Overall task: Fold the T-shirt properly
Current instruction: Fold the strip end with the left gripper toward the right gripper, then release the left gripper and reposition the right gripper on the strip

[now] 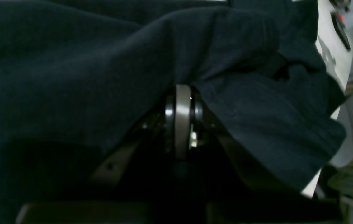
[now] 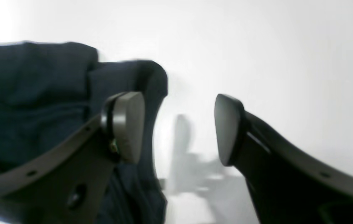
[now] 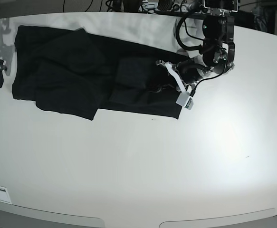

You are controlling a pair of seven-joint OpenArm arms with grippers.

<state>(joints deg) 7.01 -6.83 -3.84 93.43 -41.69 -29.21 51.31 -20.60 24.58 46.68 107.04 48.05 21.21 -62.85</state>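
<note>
T-shirt (image 3: 81, 76) cloth filled the left wrist view from the lens outward, lying under and beyond the left arm's fingers (image 1: 182, 105), which were shut tight on a pinch of it. Judging by the way the fabric bunched at that spot, the grip was there to carry one edge across for a fold. In the right wrist view the right arm's fingers (image 2: 179, 127) stood apart with nothing between them; one finger pad (image 2: 126, 124) sat just beside a rounded dark fold of the shirt, the other was over bare counter (image 2: 257, 62). That looked like a hand either about to take hold or just clear of the cloth; which, I cannot tell.

Farther off, the base view showed the shirt spread long across the far part of the white counter (image 3: 138, 166), partly doubled over itself, with darker overlapped panels near its middle. The left arm (image 3: 214, 47) reached down to the shirt's end on that view's right. The right arm barely showed at the view's left edge, beside the shirt's other end. The fold seemed partway done.
</note>
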